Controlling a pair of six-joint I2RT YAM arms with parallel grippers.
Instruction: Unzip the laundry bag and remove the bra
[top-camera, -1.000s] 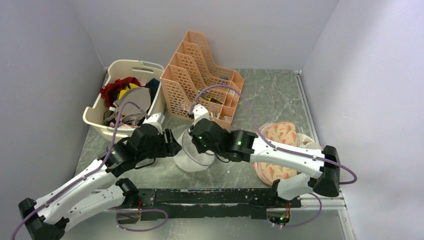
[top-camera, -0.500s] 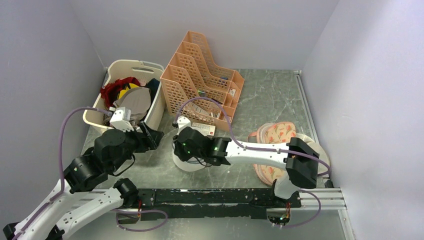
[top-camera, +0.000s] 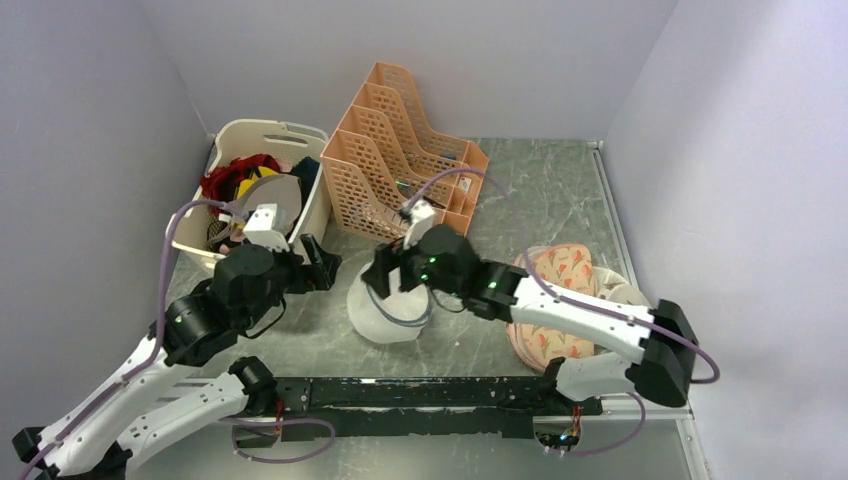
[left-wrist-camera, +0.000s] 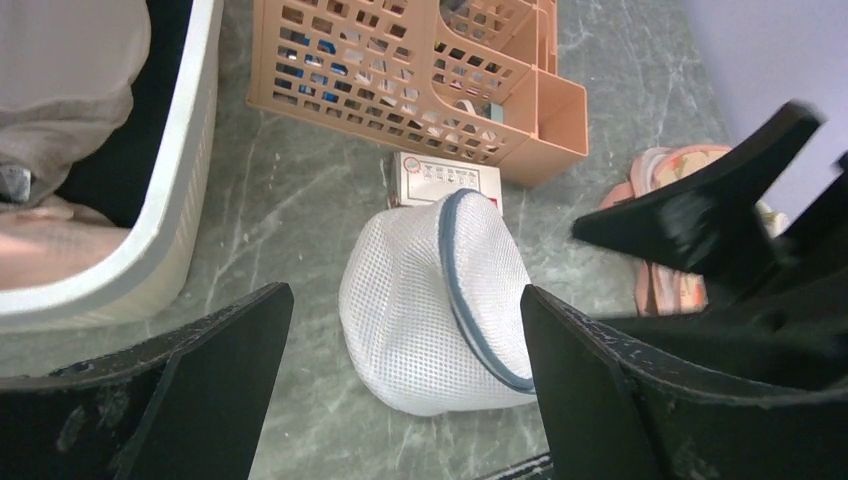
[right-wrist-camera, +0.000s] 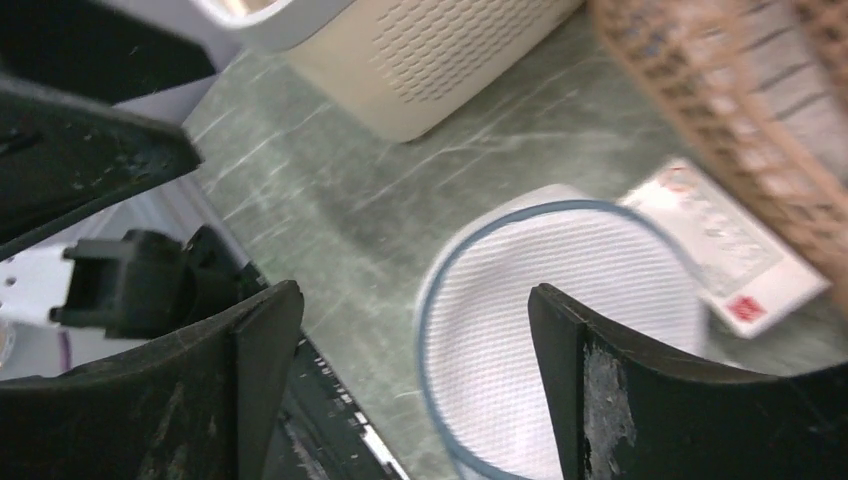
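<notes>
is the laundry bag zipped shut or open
Shut, as far as shows: the laundry bag has its grey-blue zip band running unbroken round the mesh in both wrist views, no gap, no garment showing.

I work boxed in by plain, pale lilac walls: the left wall (top-camera: 80, 150), the back wall (top-camera: 420, 50) and the right wall (top-camera: 740, 180). The counter (top-camera: 545, 185) is grey-green with pale veins (a marble pattern, dull sheen). A black rail (top-camera: 420, 392) runs along its near edge, and a thin metal strip (top-camera: 615, 205) runs down its right side. The light is soft and even, with faint shadows.
</notes>
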